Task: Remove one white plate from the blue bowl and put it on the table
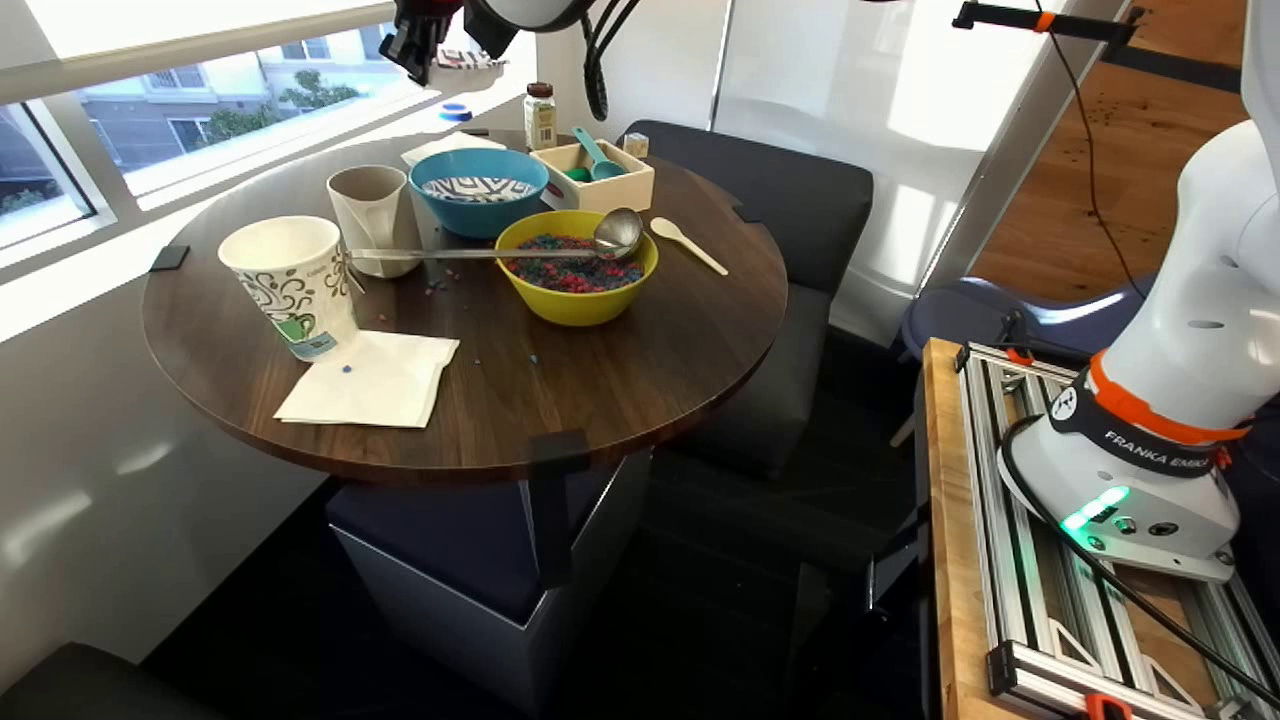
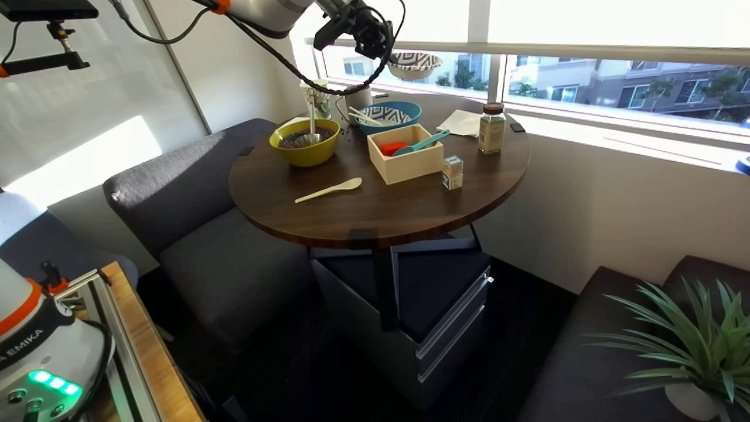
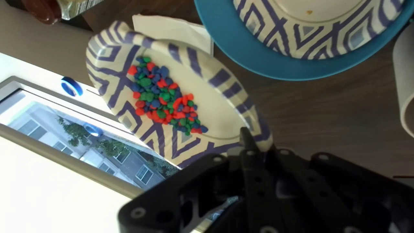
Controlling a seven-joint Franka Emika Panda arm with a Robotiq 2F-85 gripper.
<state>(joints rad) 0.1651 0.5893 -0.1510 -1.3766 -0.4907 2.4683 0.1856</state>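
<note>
My gripper (image 3: 258,146) is shut on the rim of a white plate (image 3: 215,108) with a purple zigzag pattern. The plate is tilted and carries red, green and blue bits on one side. It hangs in the air near the window in both exterior views (image 1: 468,60) (image 2: 413,63), apart from the blue bowl. The blue bowl (image 3: 275,70) stands on the round dark table (image 1: 640,365) and also shows in an exterior view (image 2: 413,112). Another patterned white plate (image 3: 300,40) lies in it. In an exterior view the gripper (image 1: 405,58) is partly cut off by the top edge.
A yellow-green bowl (image 1: 575,308) with coloured bits and a ladle (image 1: 450,254) stands beside the blue bowl. A mug (image 1: 375,215), a paper cup (image 1: 290,275), a wooden box (image 2: 407,164), a jar (image 2: 491,129), a small carton (image 2: 452,173), a wooden spoon (image 2: 331,189) and napkins (image 1: 375,385) surround them.
</note>
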